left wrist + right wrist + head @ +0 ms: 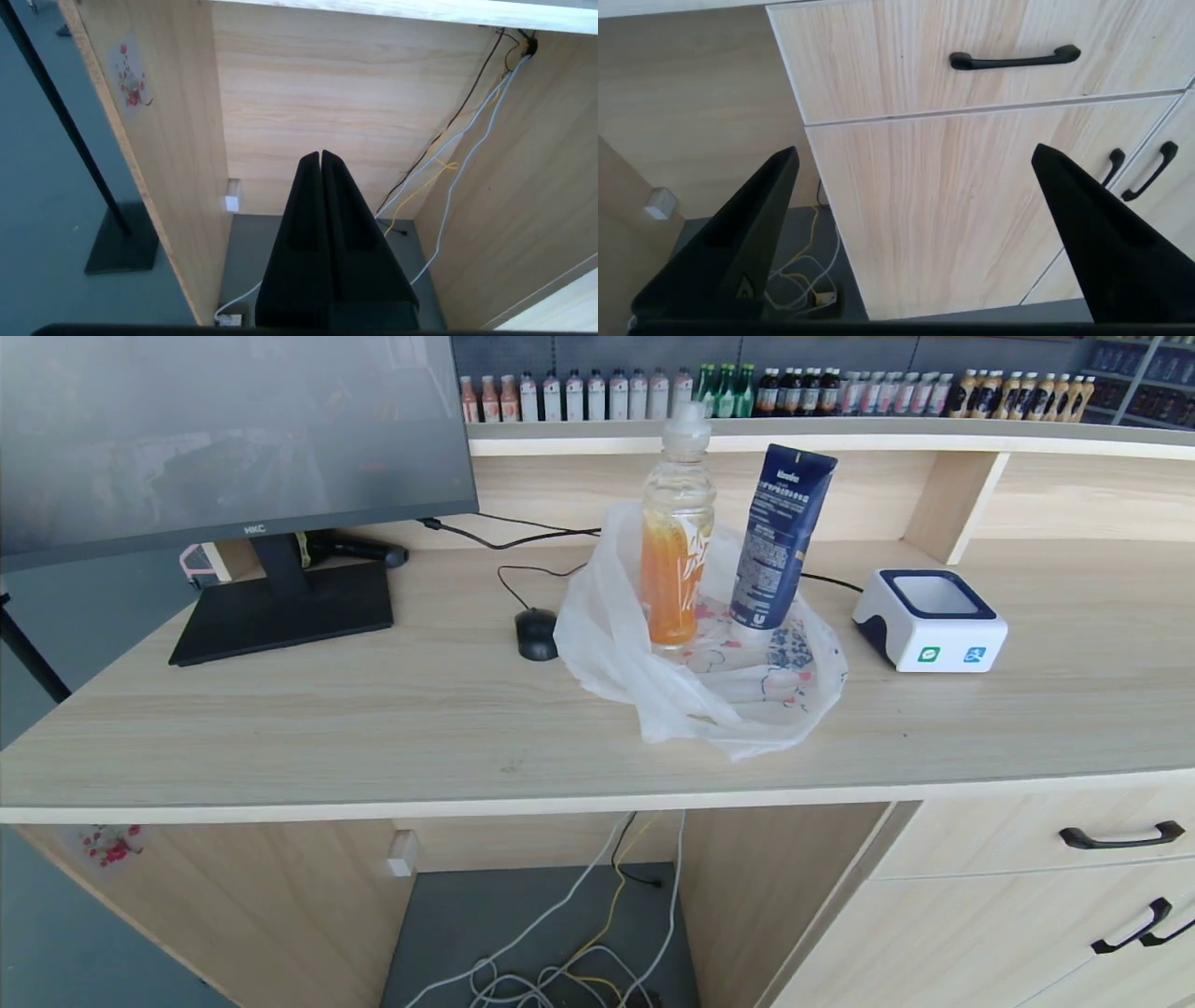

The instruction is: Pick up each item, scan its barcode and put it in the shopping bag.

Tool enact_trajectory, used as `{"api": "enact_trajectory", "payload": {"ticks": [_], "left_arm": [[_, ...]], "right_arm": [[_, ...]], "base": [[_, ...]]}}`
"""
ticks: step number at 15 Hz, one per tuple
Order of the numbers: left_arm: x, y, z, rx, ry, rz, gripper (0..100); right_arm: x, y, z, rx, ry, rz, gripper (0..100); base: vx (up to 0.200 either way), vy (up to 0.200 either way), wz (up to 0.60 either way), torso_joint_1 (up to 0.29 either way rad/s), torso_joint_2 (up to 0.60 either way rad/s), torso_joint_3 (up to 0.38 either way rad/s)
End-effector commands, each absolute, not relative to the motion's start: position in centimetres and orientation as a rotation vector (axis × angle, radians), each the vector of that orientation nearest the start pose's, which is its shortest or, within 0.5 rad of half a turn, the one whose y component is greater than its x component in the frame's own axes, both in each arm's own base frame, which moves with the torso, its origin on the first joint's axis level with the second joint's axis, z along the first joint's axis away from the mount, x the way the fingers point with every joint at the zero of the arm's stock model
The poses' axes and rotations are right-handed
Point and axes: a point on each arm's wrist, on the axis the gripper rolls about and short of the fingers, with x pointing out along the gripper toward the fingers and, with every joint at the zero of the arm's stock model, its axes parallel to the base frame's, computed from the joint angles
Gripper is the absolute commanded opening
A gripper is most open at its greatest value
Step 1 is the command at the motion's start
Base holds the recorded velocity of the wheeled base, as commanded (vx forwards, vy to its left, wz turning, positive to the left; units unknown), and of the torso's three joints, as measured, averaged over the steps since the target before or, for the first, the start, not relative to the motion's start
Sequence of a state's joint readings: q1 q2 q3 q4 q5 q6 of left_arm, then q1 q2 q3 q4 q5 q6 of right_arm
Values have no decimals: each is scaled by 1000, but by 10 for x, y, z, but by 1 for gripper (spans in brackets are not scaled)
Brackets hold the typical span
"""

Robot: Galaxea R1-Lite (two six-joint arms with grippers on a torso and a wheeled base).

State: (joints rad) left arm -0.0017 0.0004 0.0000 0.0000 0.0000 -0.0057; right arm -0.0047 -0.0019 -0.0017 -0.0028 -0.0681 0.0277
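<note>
Bottle (674, 551) and tube (780, 541) both stand inside the shopping bag (653, 695), mid-counter (280, 728). Risk: both are tall on crumpled film and the tube is slightly tilted, so a nudge likely tips them toward the scanner (929, 621) at the bag's 3 o'clock or the mouse (536, 635) at 9. Left gripper (321, 163) is pinched together, right gripper (913, 154) spread wide. Both hold nothing and sit below the counter's front edge. Raising either could clip the overhang. Open room: counter at the bag's 6 o'clock.
</note>
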Motion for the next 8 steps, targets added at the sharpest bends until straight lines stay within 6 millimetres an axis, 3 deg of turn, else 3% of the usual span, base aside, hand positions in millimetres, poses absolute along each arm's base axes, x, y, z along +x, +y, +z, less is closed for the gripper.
{"api": "enact_trajectory", "payload": {"ticks": [1,5,8], "left_arm": [[-23,0,75,-6,0,-2,0],[-23,0,75,-8,0,-2,0],[-23,0,75,-8,0,-2,0]], "right_arm": [[-23,-1,76,28,-6,-72,100],[-23,-1,76,26,-6,-72,100],[-23,-1,76,26,-6,-72,100]], "base": [[0,0,0,0,0,0],[0,0,0,0,0,0],[0,-200,0,5,1,2]]}}
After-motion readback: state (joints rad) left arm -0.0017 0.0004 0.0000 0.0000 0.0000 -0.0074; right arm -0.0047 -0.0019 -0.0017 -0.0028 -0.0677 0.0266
